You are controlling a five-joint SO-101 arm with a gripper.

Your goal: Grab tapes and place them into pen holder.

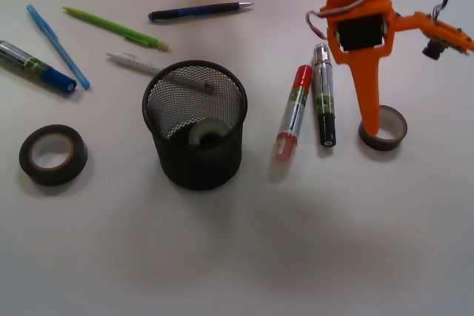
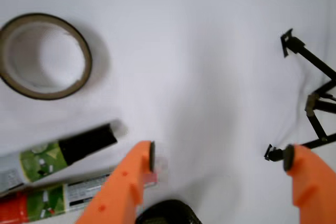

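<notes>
Orange gripper [image 1: 372,112]; black mesh pen holder [image 1: 194,127]; dark brown tape rolls [image 1: 52,155], [image 1: 384,128]; red-capped marker [image 1: 292,112]; white table [image 1: 296,242].

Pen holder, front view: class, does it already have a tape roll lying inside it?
Yes. Through the rim of the pen holder a pale, whitish tape roll lies on the bottom of the cup.

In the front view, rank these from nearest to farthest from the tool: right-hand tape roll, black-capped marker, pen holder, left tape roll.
From the tool:
1. Right-hand tape roll, at its tip.
2. Black-capped marker, just left.
3. Pen holder, centre.
4. Left tape roll, far left.
</notes>
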